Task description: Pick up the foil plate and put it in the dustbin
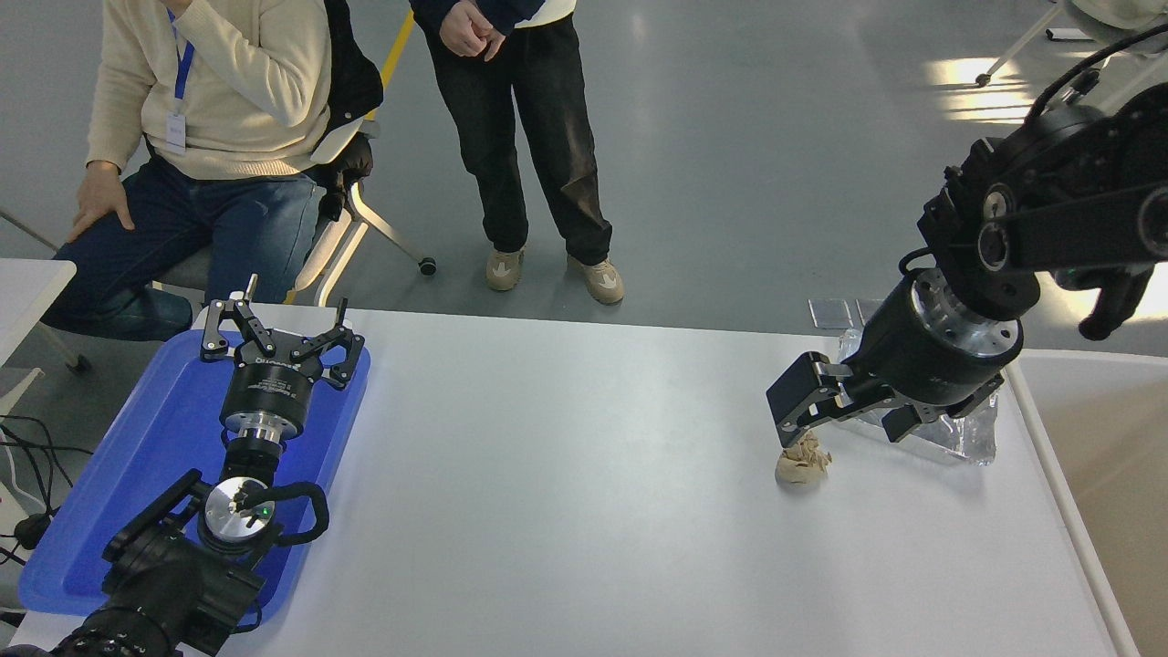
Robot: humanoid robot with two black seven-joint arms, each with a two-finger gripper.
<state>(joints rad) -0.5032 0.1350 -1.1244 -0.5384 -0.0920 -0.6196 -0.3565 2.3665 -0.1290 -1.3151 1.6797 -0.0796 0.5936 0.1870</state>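
Note:
The foil plate (pixel 969 436) is a shiny wrinkled tray at the table's right edge, mostly hidden behind my right gripper. My right gripper (pixel 841 427) hangs high in front of it with its jaws spread wide and nothing between them. Its left finger (pixel 792 401) is well above the table and only looks close to a small beige paper wad (pixel 803 467). The dustbin (pixel 1058 474), with a white rim and beige inside, stands right beside the table's right edge, next to the plate. My left gripper (pixel 276 339) is parked open over the blue tray at the lower left.
A flat blue tray (pixel 137 456) lies at the table's left under the parked left arm. Two people are at the far side, one seated at the left and one standing. A second white table edge (pixel 27 274) shows at the far left.

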